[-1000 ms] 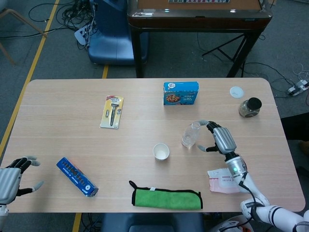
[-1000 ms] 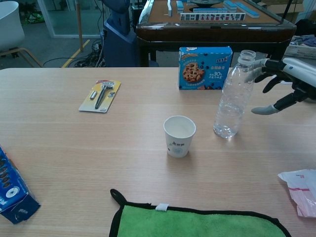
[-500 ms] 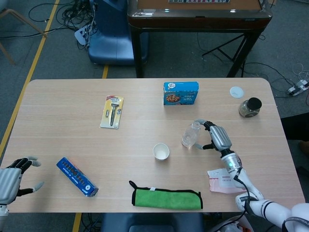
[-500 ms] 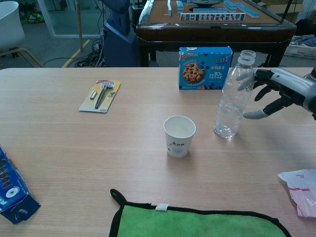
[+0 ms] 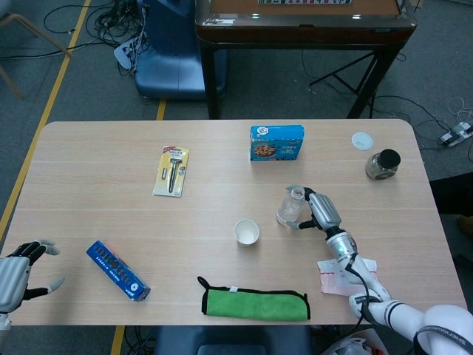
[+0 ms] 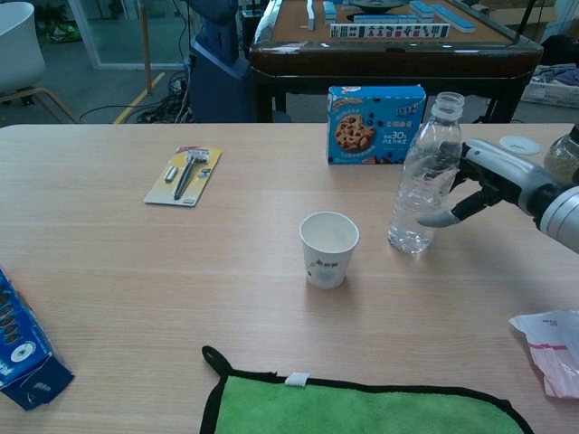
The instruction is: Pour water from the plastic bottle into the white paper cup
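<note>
The clear plastic bottle [image 5: 292, 207] [image 6: 421, 181] stands upright and uncapped on the table, right of the white paper cup [image 5: 247, 231] [image 6: 328, 247]. My right hand [image 5: 322, 211] [image 6: 493, 167] reaches the bottle from its right side. Its fingers curve behind the bottle and its thumb [image 6: 443, 215] lies across the front, low on the body. The fingers are still spread and touch the bottle rather than clamp it. My left hand [image 5: 15, 274] hovers at the table's near left corner, open and holding nothing; only the head view shows it.
A blue cookie box [image 5: 277, 142] [image 6: 375, 124] stands behind the bottle. A razor pack [image 5: 171, 171] and a long blue box [image 5: 117, 270] lie to the left. A green cloth [image 5: 255, 303] lies near the front edge, a pink-white packet [image 5: 341, 275] under my right forearm. Far right are a jar [image 5: 383, 163] and a lid [image 5: 362, 140].
My right hand has moved left and closed the gap to the bottle, its fingers now around it. The bottle has shifted very slightly left. The left hand has barely moved.
</note>
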